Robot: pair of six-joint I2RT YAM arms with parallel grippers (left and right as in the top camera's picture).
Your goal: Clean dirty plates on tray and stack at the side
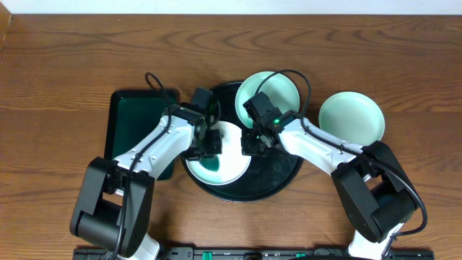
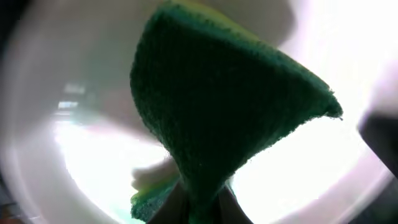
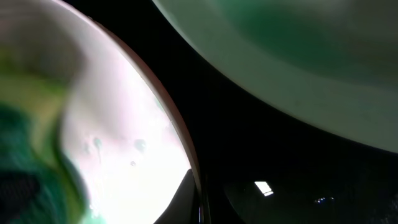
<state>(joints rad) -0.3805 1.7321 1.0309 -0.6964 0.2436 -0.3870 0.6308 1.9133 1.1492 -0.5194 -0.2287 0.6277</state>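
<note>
One likely-slick round white plate (image 1: 231, 165) on the black tray (image 1: 289, 177): right tool (image 1: 249, 143) pinches its rim, left tool (image 1: 206, 143) a green sponge (image 2: 217, 106)

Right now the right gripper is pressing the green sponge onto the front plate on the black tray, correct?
No. It is the left gripper that holds the green sponge, as the left wrist view shows; it presses the sponge onto the front plate on the black tray.
</note>
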